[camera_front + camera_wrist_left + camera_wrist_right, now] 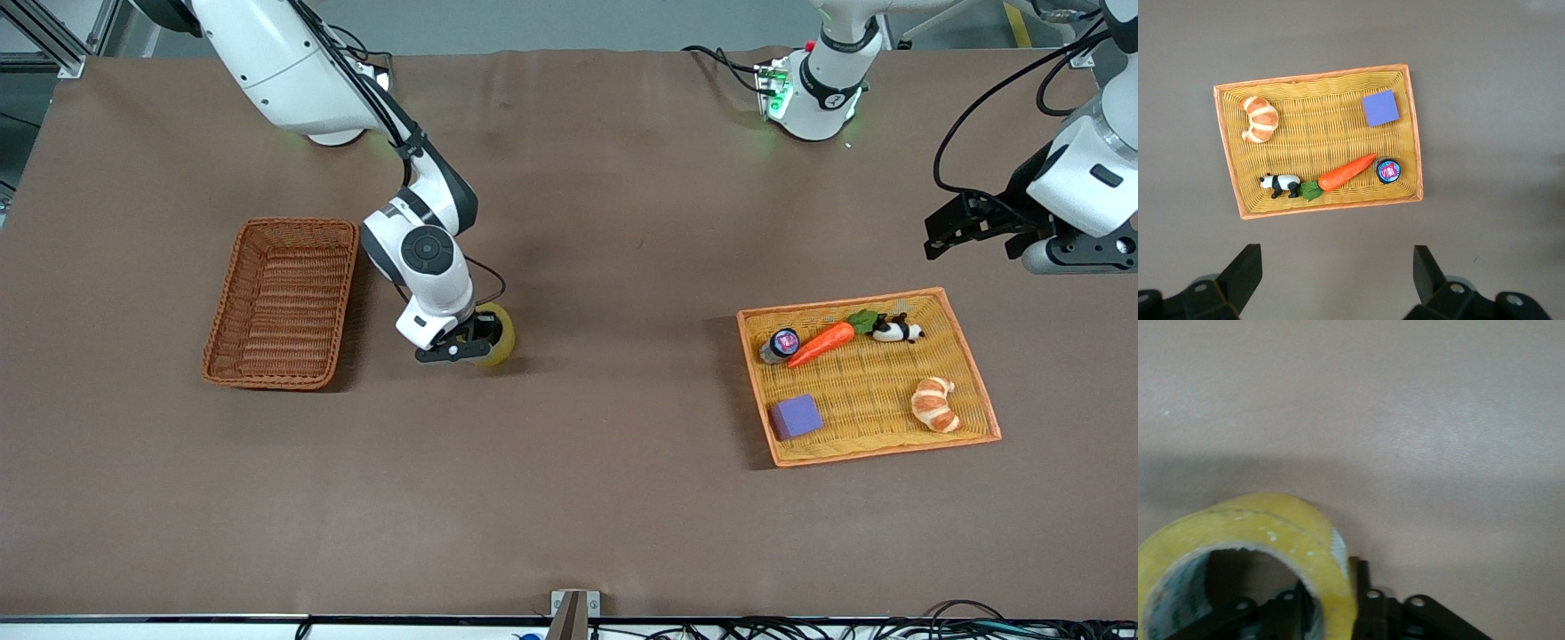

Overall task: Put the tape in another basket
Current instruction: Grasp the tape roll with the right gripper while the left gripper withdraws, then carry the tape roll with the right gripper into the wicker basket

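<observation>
R pincer (pixel 462 348) is low over the bench (pixel 578 498), clamped on the tape (pixel 495 335): in the R wrist view one finger sits inside the core and the other outside the wall, so it's pinching the roll's wall. Tape (pixel 1251 553) is at or just off the bench, beside the basket (pixel 277 302) toward the L arm's end; can't tell if it's touching. Basket looks empty. Step in hand, I'd say: carry tape to basket. To do it well: lift straight up first so the roll clears the deep rim, keep the pinch firm since the slick film may slip or the roll swing on a wall grip, travel toward the R arm's end till centred over the basket floor, lower inside, then let go. L pincer (pixel 1338 267) waits high near the yellow tray (pixel 969 373), fingers wide apart, holding nothing; tray has carrot (pixel 822 343), croissant (pixel 935 404), panda (pixel 898 331), purple block (pixel 796 416), small jar (pixel 782 343).
</observation>
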Controlling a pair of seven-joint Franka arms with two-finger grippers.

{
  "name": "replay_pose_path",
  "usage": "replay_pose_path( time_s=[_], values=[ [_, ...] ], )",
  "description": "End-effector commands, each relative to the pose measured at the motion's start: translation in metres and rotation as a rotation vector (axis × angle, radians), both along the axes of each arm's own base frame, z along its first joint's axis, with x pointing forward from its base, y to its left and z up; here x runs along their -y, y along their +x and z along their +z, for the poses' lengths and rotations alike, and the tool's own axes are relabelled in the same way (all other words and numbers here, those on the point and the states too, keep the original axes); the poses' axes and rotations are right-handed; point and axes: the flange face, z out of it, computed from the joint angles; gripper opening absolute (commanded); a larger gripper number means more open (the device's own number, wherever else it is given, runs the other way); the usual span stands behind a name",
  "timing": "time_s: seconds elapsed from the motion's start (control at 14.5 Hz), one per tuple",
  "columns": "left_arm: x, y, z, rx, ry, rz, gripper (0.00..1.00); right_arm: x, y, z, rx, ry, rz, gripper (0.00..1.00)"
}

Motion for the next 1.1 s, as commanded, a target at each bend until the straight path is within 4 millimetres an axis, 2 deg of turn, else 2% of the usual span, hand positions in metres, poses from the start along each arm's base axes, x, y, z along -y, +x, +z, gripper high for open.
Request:
replay_pose_path(
  time_s=[0.0,0.07,0.14,0.21,0.34,0.48,0.55,0.69,0.83,0.97,1.03],
  values=[
    [0.005,-0.001,-0.003,0.006,0.009,-0.019,1.0,0.005,0.011,0.011,0.032,0.007,-0.044,0.0],
    [0.004,0.0,-0.003,0.006,0.011,-0.014,1.0,0.004,0.012,0.021,0.039,0.015,-0.063,0.0],
    [0.004,0.0,-0.004,0.004,0.009,-0.003,1.0,0.006,0.015,0.043,0.051,0.014,-0.12,0.0],
    [0.006,-0.001,-0.004,-0.001,0.01,0.004,1.0,0.018,0.021,0.081,0.057,-0.008,-0.17,0.0],
    [0.015,-0.009,0.002,0.002,0.011,0.035,1.0,0.055,0.03,0.143,0.052,-0.054,-0.216,0.0],
    [0.019,-0.035,0.007,0.02,0.023,0.05,1.0,0.095,0.028,0.182,0.067,-0.077,-0.22,0.0],
    [0.019,-0.04,0.005,0.052,0.023,0.057,1.0,0.127,0.024,0.198,0.075,-0.092,-0.191,0.0],
    [0.022,-0.038,0.0,0.063,0.019,0.046,1.0,0.188,0.004,0.202,0.056,-0.127,-0.15,0.0],
    [0.022,-0.023,0.002,0.069,0.008,0.036,1.0,0.229,-0.016,0.194,0.019,-0.143,-0.115,0.0],
    [0.018,-0.019,0.002,0.069,0.005,0.041,1.0,0.276,-0.034,0.171,0.002,-0.129,-0.122,0.0],
    [0.017,-0.019,0.003,0.07,0.005,0.041,1.0,0.288,-0.045,0.155,0.009,-0.113,-0.133,0.0]
  ],
)
